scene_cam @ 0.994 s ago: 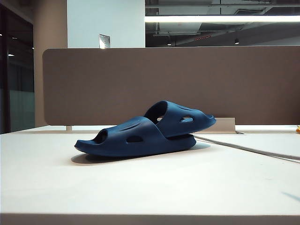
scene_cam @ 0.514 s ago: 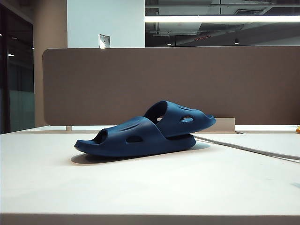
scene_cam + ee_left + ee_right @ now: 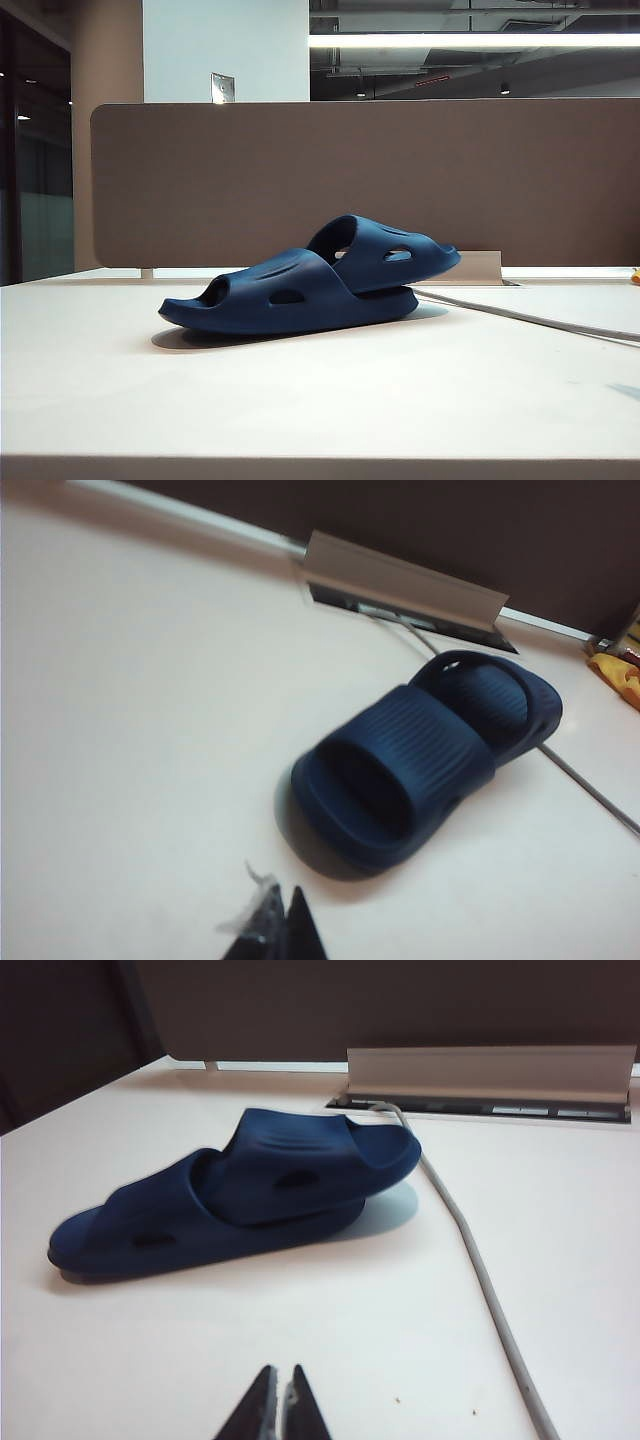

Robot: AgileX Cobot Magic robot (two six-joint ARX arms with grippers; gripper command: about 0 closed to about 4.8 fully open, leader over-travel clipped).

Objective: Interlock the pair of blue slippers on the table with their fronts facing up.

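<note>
The pair of blue slippers lies interlocked near the middle of the table [image 3: 300,400], straps up. The front slipper [image 3: 280,300] rests flat. The rear slipper [image 3: 395,250] is pushed through its strap and sits tilted, with its far end raised. In the left wrist view the pair [image 3: 400,770] lies a short way beyond my left gripper [image 3: 285,890], which is shut and empty, a whitish wisp clinging to one tip. My right gripper [image 3: 283,1368] is also shut on nothing, well short of the pair [image 3: 200,1210]. Neither gripper shows in the exterior view.
A brown-grey divider panel [image 3: 400,180] stands behind the table. A grey cable [image 3: 480,1260] runs from a metal cable flap [image 3: 490,1065] past the slippers towards the table's front. A yellow object [image 3: 615,670] lies at the far right edge.
The slippers have not moved. A faint bluish shadow on the table's front right has drifted back from the front edge.
</note>
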